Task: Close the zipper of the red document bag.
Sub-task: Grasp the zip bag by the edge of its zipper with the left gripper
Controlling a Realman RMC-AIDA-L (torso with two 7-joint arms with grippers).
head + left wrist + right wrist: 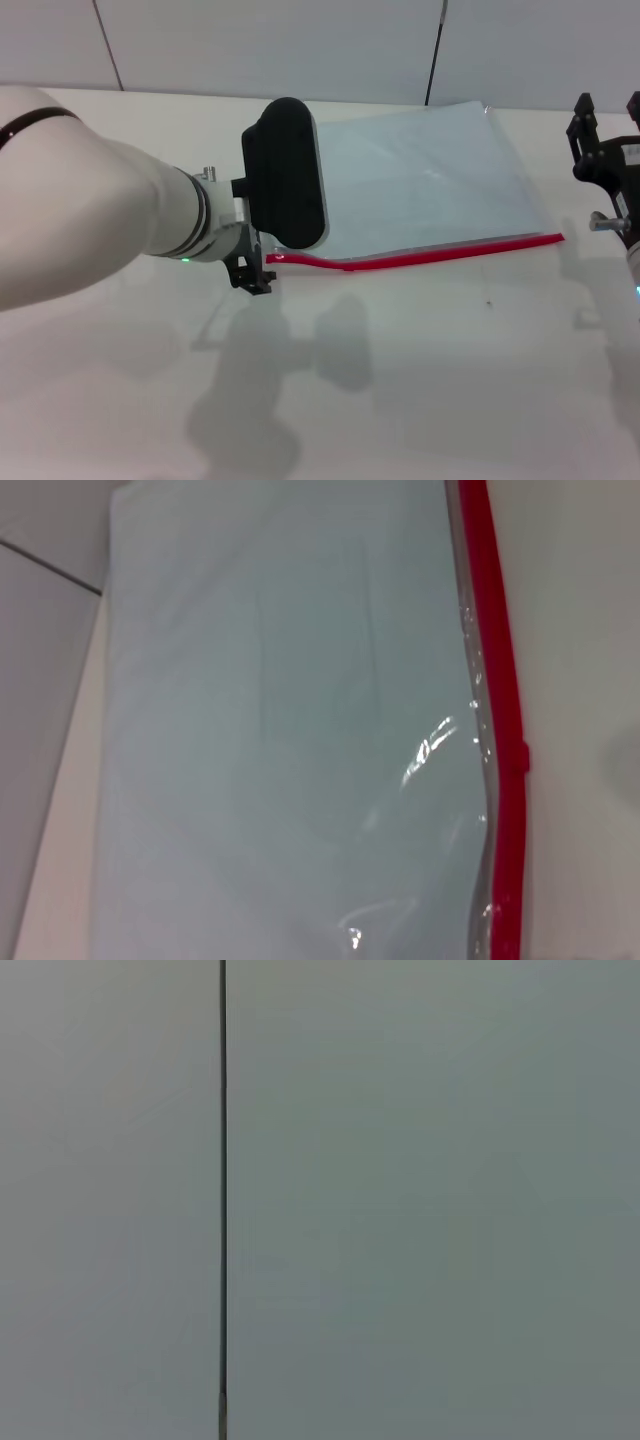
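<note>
The red document bag (420, 180) lies flat on the white table, a translucent pale blue-grey pouch. Its zipper (440, 250) is a bright red strip along the near long edge, with a slight kink around one third of the way from the left end. In the left wrist view the zipper (505, 740) runs beside the bag's sheet (280, 730) and carries a small notch. My left gripper (255, 275) sits low at the zipper's left end, largely hidden under the black wrist housing. My right gripper (608, 120) is parked, open and empty, off the bag's right side.
The white table (400, 380) stretches in front of the bag, crossed by the arm's shadow. A pale wall (300, 40) with dark seams rises right behind the table. The right wrist view shows only that wall (400, 1200).
</note>
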